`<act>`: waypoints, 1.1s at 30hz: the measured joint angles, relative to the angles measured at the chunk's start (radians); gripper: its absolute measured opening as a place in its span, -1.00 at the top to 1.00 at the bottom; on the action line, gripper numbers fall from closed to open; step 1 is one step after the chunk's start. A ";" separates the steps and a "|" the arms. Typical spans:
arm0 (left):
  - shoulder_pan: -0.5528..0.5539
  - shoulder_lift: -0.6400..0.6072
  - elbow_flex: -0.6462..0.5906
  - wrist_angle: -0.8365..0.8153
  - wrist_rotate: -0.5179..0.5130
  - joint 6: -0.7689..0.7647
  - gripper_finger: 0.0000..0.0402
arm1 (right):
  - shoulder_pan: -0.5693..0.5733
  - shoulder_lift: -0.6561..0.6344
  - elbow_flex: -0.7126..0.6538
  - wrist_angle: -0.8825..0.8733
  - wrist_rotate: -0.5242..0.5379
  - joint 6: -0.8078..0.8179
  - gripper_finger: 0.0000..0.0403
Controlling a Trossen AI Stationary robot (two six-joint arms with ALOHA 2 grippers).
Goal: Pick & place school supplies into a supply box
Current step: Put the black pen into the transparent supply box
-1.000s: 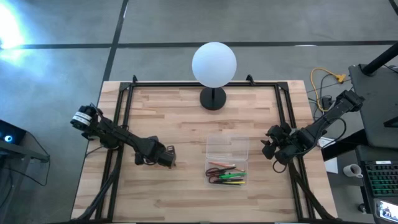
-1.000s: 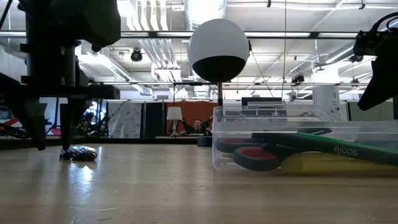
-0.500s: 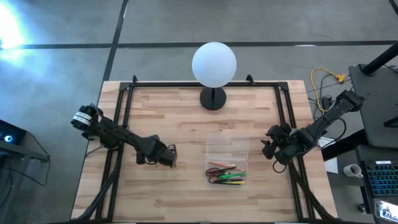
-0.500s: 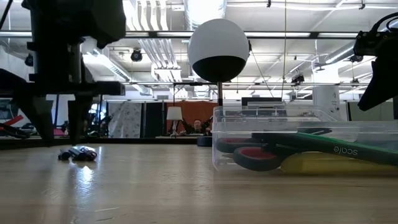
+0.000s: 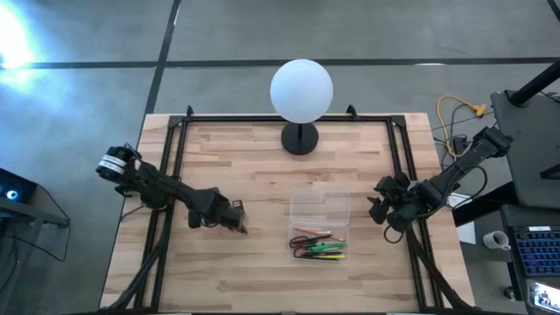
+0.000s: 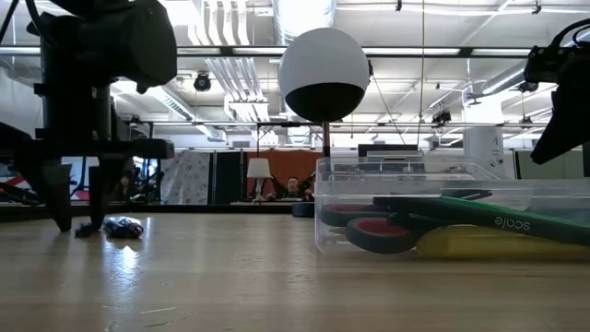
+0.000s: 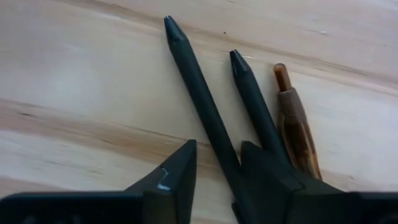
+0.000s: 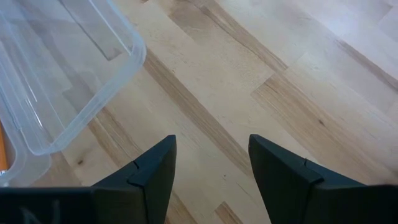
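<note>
Three loose items under my left gripper (image 7: pixel 214 171): two black pencils (image 7: pixel 199 99) and one orange-brown pen (image 7: pixel 297 130), flat on the tabletop (image 5: pixel 262 166), long axes running forward, away from the wrist. Fingers open, straddling the nearer black pencil. Supply box (image 5: pixel 320 210): well apart to the right, already holding several supplies. Right gripper (image 8: pixel 211 165): open, idle beside the box.
</note>
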 joint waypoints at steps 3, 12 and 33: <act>0.007 0.001 -0.006 -0.015 0.011 0.003 0.62 | 0.000 0.000 0.000 0.000 0.000 -0.001 0.05; 0.009 0.003 -0.038 0.009 0.024 0.043 0.94 | 0.000 0.000 -0.002 0.000 -0.001 0.001 0.05; 0.003 0.101 0.606 0.214 -0.256 1.148 0.95 | 0.000 -0.001 -0.002 0.002 -0.001 -0.050 0.05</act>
